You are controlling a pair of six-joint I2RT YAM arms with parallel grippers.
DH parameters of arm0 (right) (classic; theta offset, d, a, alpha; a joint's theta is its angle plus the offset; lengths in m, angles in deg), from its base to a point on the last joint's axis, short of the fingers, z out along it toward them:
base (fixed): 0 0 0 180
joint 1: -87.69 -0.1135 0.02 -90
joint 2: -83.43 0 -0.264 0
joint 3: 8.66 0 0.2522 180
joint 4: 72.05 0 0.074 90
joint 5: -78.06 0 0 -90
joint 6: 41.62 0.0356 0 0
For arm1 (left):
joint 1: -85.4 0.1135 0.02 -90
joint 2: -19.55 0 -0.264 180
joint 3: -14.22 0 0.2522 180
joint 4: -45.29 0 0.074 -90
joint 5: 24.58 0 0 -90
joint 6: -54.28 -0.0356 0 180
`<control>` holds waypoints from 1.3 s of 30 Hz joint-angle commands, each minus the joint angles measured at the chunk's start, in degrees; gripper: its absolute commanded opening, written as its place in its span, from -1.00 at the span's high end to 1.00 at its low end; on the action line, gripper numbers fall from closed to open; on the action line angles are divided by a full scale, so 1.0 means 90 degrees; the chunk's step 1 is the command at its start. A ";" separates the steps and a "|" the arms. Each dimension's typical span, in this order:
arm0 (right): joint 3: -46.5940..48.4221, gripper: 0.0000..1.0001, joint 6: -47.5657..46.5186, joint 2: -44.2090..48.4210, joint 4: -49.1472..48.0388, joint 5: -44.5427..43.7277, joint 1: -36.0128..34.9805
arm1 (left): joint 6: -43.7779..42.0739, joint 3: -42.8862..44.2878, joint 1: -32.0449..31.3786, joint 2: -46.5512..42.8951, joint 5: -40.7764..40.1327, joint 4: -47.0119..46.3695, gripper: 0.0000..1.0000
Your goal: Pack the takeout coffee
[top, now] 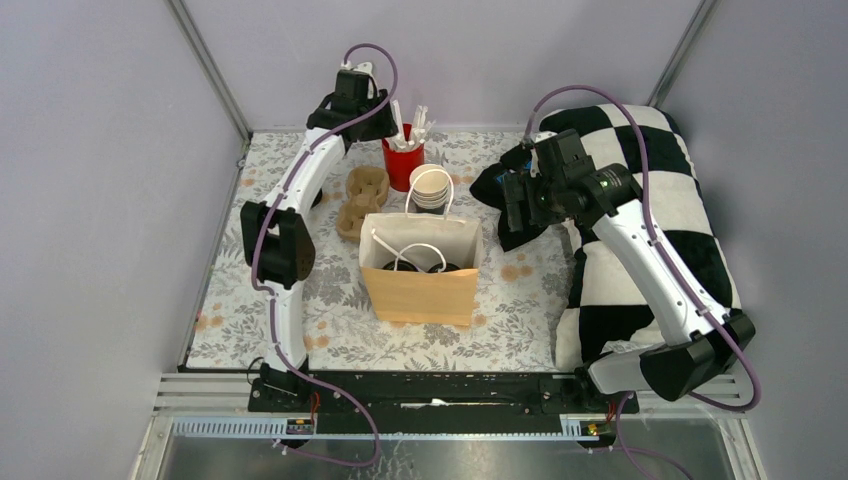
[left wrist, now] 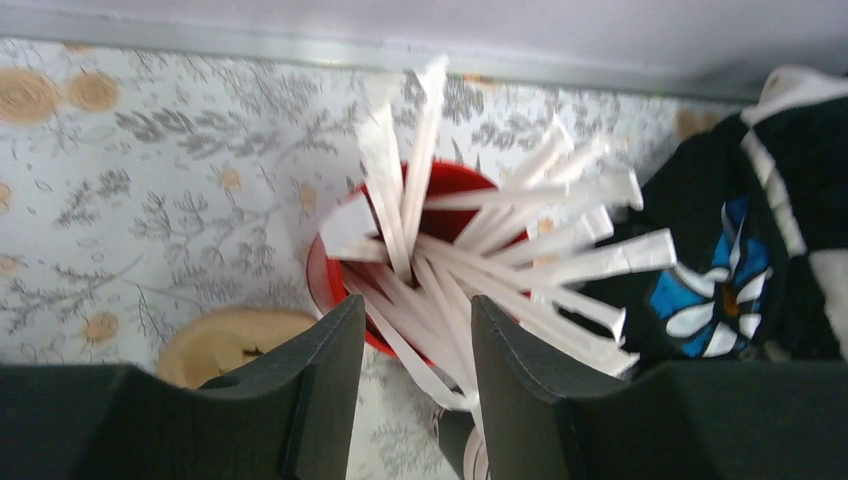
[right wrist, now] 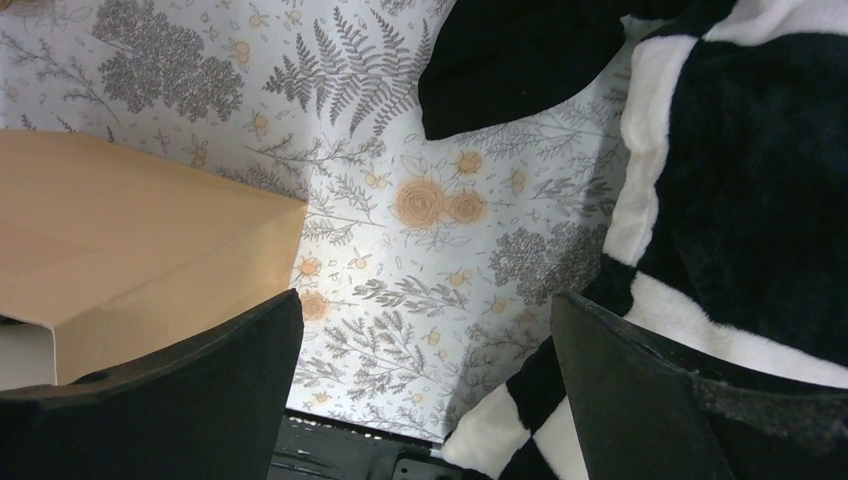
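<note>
Partway open, the left gripper (left wrist: 417, 315) hangs over the round red plastic cup (left wrist: 455, 178) at the far side of the table. Its two black fingers straddle a few of the white paper-wrapped sticks (left wrist: 500, 262), and the gap is wider than any one stick, so nothing is clamped. The right gripper (right wrist: 425, 320) is spread wide with nothing in it. It sits above the floral-patterned tabletop (right wrist: 430, 200), with the tan paper bag (top: 420, 290) with white cord handles on its left and the black-and-white checked plush blanket (top: 660, 200) on its right.

Inside the bag, in the middle of the table, two dark round shapes sit side by side. They are probably the black plastic lids of the two small takeout coffee cups (top: 395, 266); the bag walls hide the rest.

Such cups should be light, with thin paper walls that dent under a hard squeeze. Their lids are smooth and likely to pop off if used as a handle. If either needs moving, the best hold is across the wall just under the lid rim, gently, with the cup kept upright. The bag is soft and could fold inward if nudged.

Just beyond the bag stand a stack of lidless cream paper cups (top: 432, 185) and, to its left, a brown moulded-pulp carrier (top: 362, 198).
</note>
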 commanded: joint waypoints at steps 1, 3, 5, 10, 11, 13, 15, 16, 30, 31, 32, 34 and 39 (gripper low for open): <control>0.0320 -0.99 -0.0353 -0.0122 -0.0087 -0.0257 0.0081 | 0.0376 0.0157 0.0341 0.0021 0.0271 -0.0904 0.09; 0.0247 -0.99 -0.0384 -0.0102 -0.0106 -0.0287 0.0087 | 0.0379 0.0040 0.0359 -0.0003 0.0513 -0.1141 0.03; 0.0243 -0.99 -0.0390 -0.0105 -0.0090 -0.0351 0.0127 | 0.0381 -0.0106 0.0355 -0.0058 0.0562 -0.1304 0.00; 0.0312 -0.99 -0.0398 -0.0218 -0.0095 -0.0366 0.0230 | 0.0188 0.0128 0.0370 0.0173 0.0478 -0.0980 0.16; 0.0331 -0.99 -0.0406 -0.0233 -0.0101 -0.0374 0.0245 | 0.0151 0.0114 0.0369 0.0183 0.0529 -0.0963 0.17; 0.0375 -0.99 -0.0427 -0.0268 -0.0130 -0.0388 0.0264 | 0.0113 -0.0003 0.0369 0.0153 0.0566 -0.0960 0.16; 0.0418 -0.99 -0.0439 -0.0327 -0.0149 -0.0361 0.0275 | 0.0093 -0.0167 0.0374 0.0108 0.0585 -0.1011 0.12; 0.0438 -0.99 -0.0445 -0.0354 -0.0162 -0.0345 0.0279 | 0.0088 -0.0269 0.0371 0.0060 0.0595 -0.1074 0.12; 0.0589 -0.99 -0.0463 -0.0530 -0.0215 -0.0248 0.0277 | 0.0015 0.0156 0.0369 0.0637 0.0679 -0.1105 0.31; 0.0598 -0.99 -0.0468 -0.0530 -0.0207 -0.0260 0.0278 | 0.0010 0.0218 0.0369 0.0681 0.0680 -0.1064 0.35; 0.0607 -0.99 -0.0476 -0.0521 -0.0199 -0.0274 0.0282 | 0.0006 0.0236 0.0369 0.0693 0.0668 -0.1039 0.39; 0.0610 -0.99 -0.0486 -0.0501 -0.0196 -0.0307 0.0283 | 0.0005 0.0146 0.0369 0.0628 0.0623 -0.1110 0.46; 0.0576 -0.99 -0.0478 -0.0476 -0.0208 -0.0228 0.0279 | -0.0031 0.0182 0.0369 0.0571 0.0593 -0.1228 0.54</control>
